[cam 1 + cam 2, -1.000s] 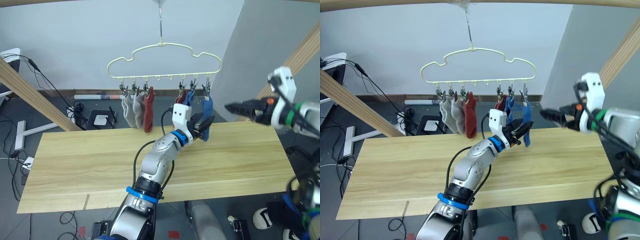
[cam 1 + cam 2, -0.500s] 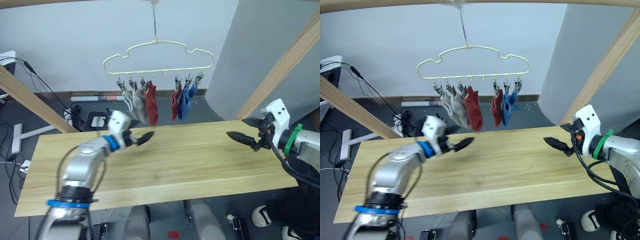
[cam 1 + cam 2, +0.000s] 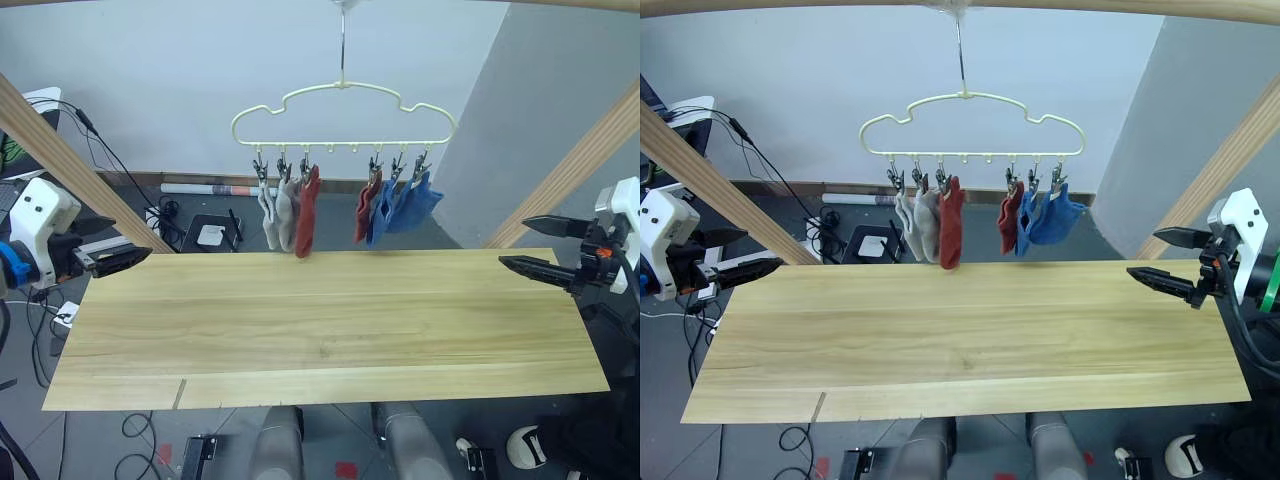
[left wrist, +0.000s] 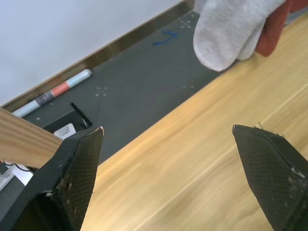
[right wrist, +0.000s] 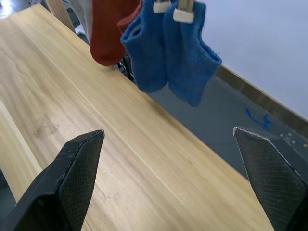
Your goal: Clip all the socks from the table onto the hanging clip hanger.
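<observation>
The pale yellow clip hanger hangs above the far edge of the table. Six socks are clipped to it: two light grey socks and a rust red sock on the left, and a rust red sock and two blue socks on the right. My left gripper is open at the table's left end, with nothing in it. My right gripper is open at the right end, also holding nothing. The right wrist view shows the blue socks hanging ahead of the right gripper.
Slanted wooden poles of the frame stand at both ends of the table. On the floor behind it lie cables, a small white box and a rolled tube.
My left gripper has let go of the blue sock at the hanger and drawn back to the table's left end. The right gripper is still at the table's right end. The camera has shifted.
</observation>
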Robot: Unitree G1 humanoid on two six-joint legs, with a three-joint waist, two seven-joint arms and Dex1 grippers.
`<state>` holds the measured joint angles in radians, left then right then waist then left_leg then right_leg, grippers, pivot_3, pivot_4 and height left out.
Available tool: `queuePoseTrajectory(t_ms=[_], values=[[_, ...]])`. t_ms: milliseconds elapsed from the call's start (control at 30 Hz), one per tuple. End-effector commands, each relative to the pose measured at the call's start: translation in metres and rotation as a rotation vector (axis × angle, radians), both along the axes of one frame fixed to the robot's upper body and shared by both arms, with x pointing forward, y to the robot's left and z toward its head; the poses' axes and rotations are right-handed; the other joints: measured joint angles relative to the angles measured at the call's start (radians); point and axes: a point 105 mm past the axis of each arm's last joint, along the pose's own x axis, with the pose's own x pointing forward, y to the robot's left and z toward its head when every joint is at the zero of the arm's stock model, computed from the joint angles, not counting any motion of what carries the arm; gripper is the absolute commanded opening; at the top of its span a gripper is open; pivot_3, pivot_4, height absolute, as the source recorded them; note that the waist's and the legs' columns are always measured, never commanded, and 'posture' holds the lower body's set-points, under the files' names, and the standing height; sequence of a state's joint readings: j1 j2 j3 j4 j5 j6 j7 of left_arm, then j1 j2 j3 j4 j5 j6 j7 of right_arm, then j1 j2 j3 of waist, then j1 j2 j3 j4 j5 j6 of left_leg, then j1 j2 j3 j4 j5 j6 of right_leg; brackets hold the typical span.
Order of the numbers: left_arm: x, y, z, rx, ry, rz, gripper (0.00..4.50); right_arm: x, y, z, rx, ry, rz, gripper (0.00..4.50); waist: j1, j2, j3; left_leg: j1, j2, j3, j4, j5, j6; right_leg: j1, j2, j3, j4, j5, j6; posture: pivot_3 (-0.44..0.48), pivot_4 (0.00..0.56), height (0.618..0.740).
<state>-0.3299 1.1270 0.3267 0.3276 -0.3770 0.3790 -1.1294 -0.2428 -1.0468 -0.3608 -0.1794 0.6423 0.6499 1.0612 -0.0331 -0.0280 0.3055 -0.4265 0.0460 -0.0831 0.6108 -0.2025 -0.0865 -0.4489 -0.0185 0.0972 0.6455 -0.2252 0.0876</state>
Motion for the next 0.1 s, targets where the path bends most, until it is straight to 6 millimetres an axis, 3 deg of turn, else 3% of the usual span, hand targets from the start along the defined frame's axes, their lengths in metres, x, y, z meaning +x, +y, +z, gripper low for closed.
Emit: queuePoseTrajectory(t_ms=[33,100], values=[[0.0029,-0.0001,0.0128,-0.012,-0.052,-0.013,4.48,-0.0027,0.0022,0.0120,-0.012,-0.028,0.017,4.50,0.003,0.000,0.000,0.000,0.000,0.000,0.000,0.000,0.000,0.000,0.000,0.000,0.000,0.000,0.000,0.105,0.217,0.740],[0.0070,-0.0016,0.0105,-0.008,-0.061,-0.015,4.48,-0.0021,0.0022,0.0059,-0.019,-0.009,0.018,4.50,0.004,0.000,0.000,0.000,0.000,0.000,0.000,0.000,0.000,0.000,0.000,0.000,0.001,0.000,0.000,0.105,0.217,0.740]])
